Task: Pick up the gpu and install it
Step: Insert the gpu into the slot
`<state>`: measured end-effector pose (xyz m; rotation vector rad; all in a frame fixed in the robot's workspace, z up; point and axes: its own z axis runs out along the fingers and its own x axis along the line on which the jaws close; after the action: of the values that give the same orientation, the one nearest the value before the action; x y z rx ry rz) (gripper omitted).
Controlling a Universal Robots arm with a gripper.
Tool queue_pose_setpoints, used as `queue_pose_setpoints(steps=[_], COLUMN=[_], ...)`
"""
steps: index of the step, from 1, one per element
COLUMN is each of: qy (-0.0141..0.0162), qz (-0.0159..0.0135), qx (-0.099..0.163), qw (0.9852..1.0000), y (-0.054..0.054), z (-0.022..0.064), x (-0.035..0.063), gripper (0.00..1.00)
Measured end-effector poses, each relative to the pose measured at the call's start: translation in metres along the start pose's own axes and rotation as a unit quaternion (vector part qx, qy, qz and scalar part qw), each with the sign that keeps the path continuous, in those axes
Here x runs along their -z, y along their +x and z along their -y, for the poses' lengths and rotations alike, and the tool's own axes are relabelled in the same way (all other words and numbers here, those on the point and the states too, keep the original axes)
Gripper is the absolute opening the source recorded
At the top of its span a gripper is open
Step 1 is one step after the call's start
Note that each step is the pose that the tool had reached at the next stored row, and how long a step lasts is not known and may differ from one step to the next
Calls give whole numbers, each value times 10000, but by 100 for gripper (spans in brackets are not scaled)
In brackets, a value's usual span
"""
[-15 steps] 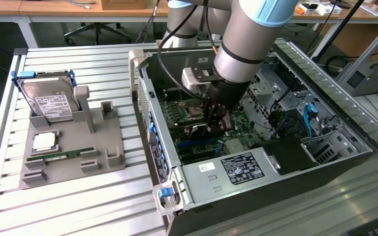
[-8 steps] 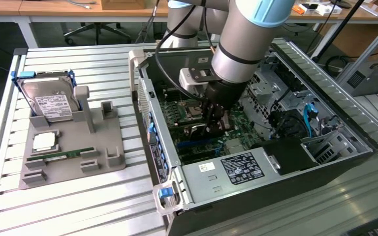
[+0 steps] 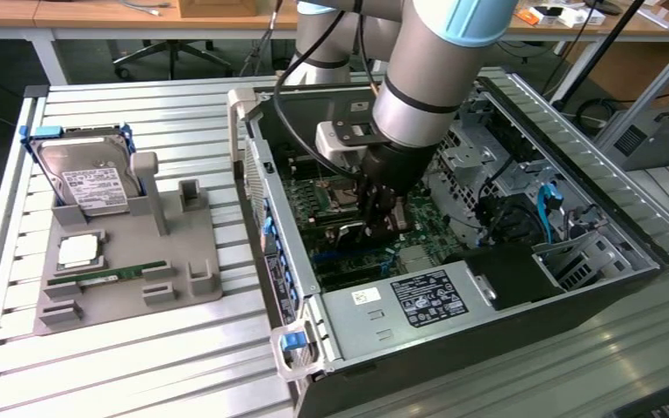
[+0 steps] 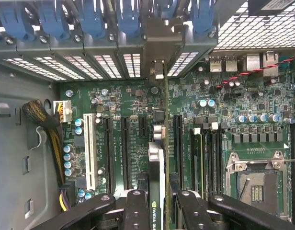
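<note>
1. Desk [image 3: 137,366] of ribbed metal carries two big things: one open computer case [image 3: 567,305] toward its right edge in the exterior view, and one grey parts holder [image 3: 137,252] toward its left edge.
2. Inside the case lies one green motherboard [image 4: 233,96], with one empty processor socket [image 4: 255,184] and several long expansion slots [image 4: 123,143].
3. One robot arm [image 3: 428,78] reaches down into the case.
4. The holder keeps one silver hard drive [image 3: 91,183] standing at its far end, and one narrow green RAM stick [image 3: 102,277] lying nearer the front.
5. The claw [image 4: 157,203] grips the gpu [image 4: 157,163] edge-on, its jaws closed against the card's two faces.
6. The gpu hangs over the motherboard, its bracket end toward the case's rear slot openings.
7. Progress, as I judge it: the pick-up is done and the card is lined up over the slots; whether it is already seated I cannot tell.
</note>
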<state>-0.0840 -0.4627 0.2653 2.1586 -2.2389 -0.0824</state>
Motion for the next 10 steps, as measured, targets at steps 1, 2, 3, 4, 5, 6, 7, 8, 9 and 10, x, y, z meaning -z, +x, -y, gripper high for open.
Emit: queue_pose_setpoints(steps=[1, 2, 3, 4, 5, 6, 7, 8, 9, 10], qy=[-1, -1, 1, -1, 0, -1, 0, 0, 0, 0], qz=[14, 60, 64, 60, 61, 61, 61, 61, 62, 67], qx=[8, 33, 34, 34, 34, 34, 34, 34, 34, 34], qw=[10000, 10000, 10000, 10000, 10000, 10000, 10000, 10000, 10000, 10000], y=[-1, 0, 0, 1, 1, 1, 1, 1, 1, 1], z=[-1, 0, 1, 1, 1, 1, 1, 1, 1, 1], x=[-1, -4, -16, -34, -49, -50, -50, -50, -50, -46], gripper=[27, 27, 27, 27, 27, 27, 27, 27, 27, 27])
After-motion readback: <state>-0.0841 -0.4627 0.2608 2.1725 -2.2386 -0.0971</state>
